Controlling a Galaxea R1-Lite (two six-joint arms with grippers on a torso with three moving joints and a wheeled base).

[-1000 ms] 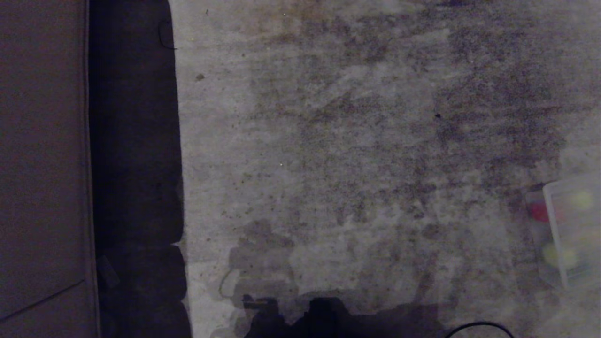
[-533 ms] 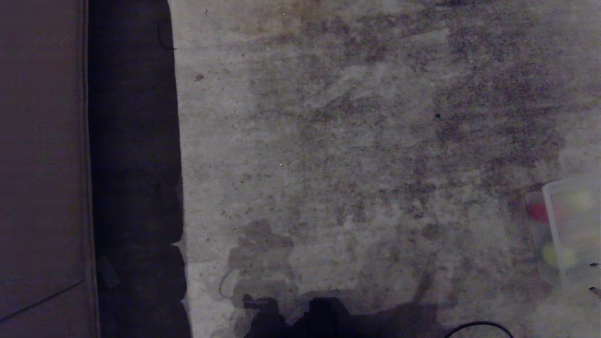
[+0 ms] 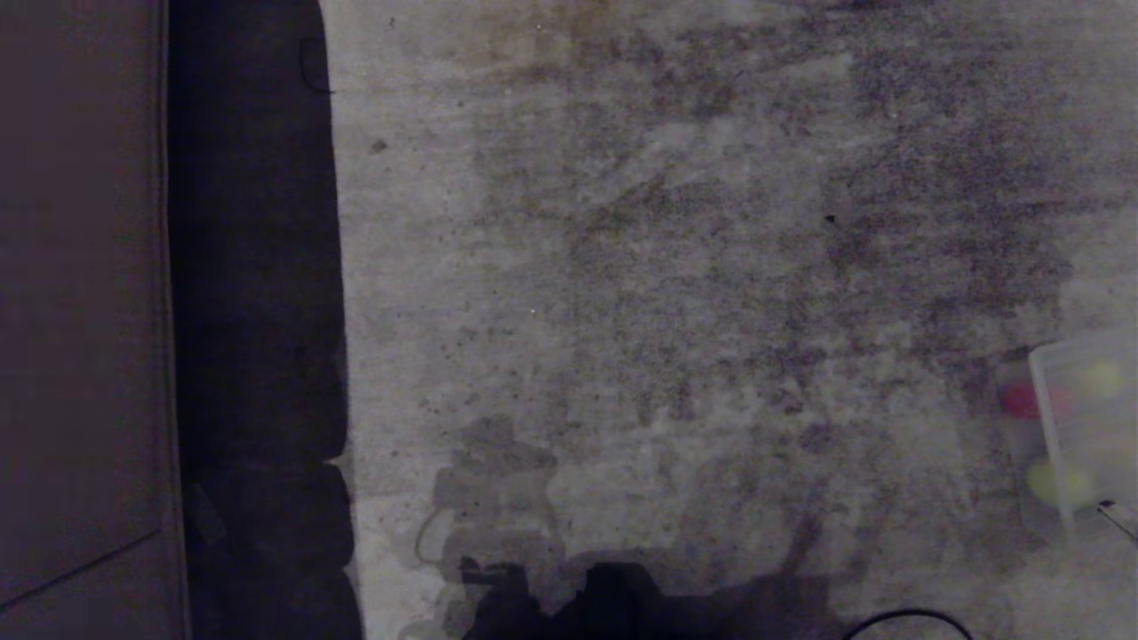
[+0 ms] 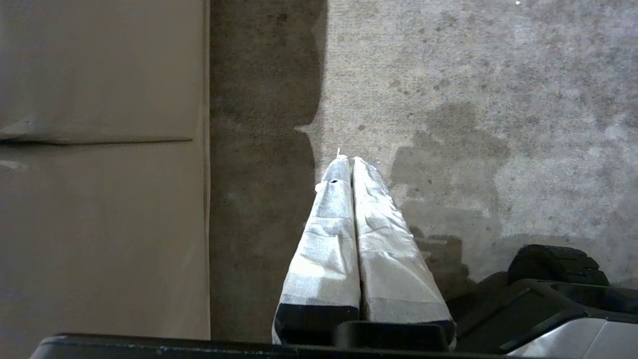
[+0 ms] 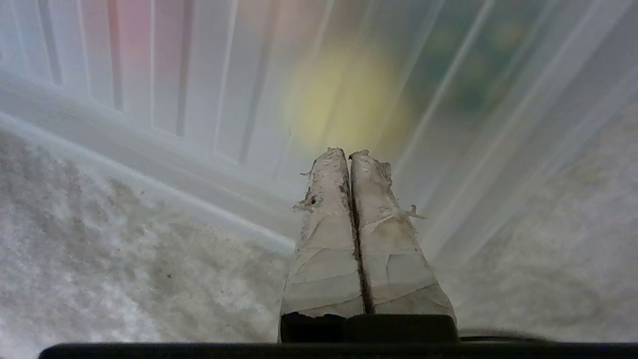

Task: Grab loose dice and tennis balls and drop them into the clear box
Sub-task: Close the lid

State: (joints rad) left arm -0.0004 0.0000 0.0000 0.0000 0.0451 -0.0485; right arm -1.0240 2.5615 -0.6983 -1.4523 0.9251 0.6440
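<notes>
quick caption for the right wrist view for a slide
Right gripper shut and empty, at the edge of a ribbed translucent panel, with a tennis ball blurred behind it.

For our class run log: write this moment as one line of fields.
right gripper: shut, empty, at ribbed panel | left gripper: shut, parked above floor | ball: behind panel

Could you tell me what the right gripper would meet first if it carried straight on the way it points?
Most likely the ribbed translucent panel just beyond the shut right gripper; a tennis ball shows blurred through it.
</notes>
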